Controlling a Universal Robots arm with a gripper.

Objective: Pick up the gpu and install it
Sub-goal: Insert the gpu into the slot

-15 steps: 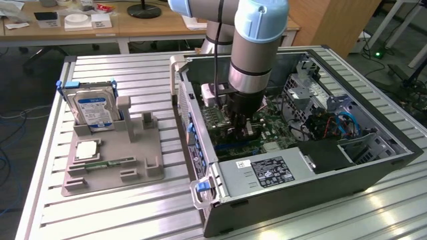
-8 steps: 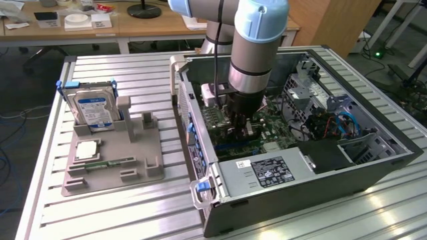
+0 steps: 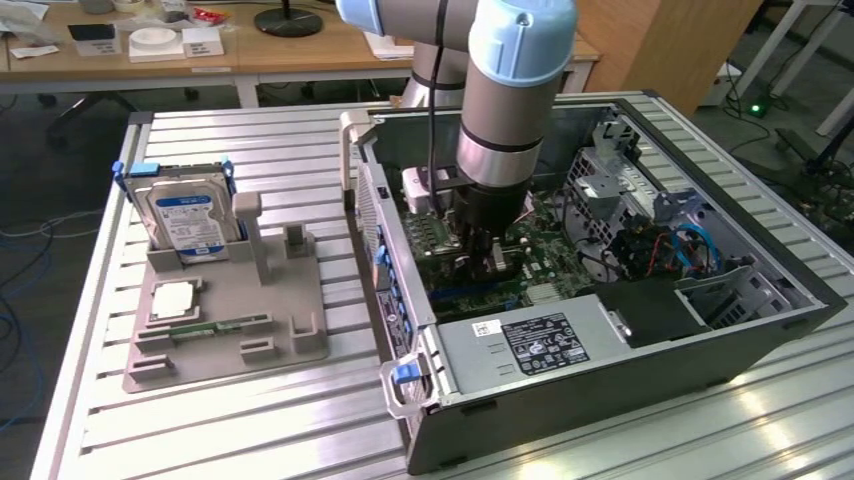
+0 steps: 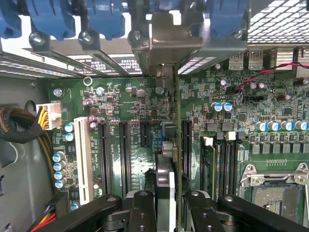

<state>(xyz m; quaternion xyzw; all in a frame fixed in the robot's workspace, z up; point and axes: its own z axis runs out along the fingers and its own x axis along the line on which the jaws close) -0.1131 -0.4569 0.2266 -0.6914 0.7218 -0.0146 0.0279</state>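
Observation:
The gpu (image 4: 176,145) is seen edge-on in the wrist view as a thin green board with a dark cooler on one side. Its silver end bracket (image 4: 166,46) reaches the case's rear slot openings. My gripper (image 4: 171,212) is shut on the card, one black finger (image 4: 142,212) on each side. The card stands upright over the motherboard (image 4: 145,121), in line with the black expansion slots (image 4: 124,154); whether it is seated cannot be told. In the exterior view my gripper (image 3: 478,255) is deep inside the open computer case (image 3: 747,330), low over the board.
A grey holder (image 3: 234,340) left of the case carries a silver hard drive (image 3: 187,222), a CPU chip (image 3: 174,298) and a memory stick (image 3: 214,327). The power supply (image 3: 534,345), drive cage (image 3: 614,175), cable bundle (image 4: 24,130) and CPU socket (image 4: 275,193) are clear of the gripper.

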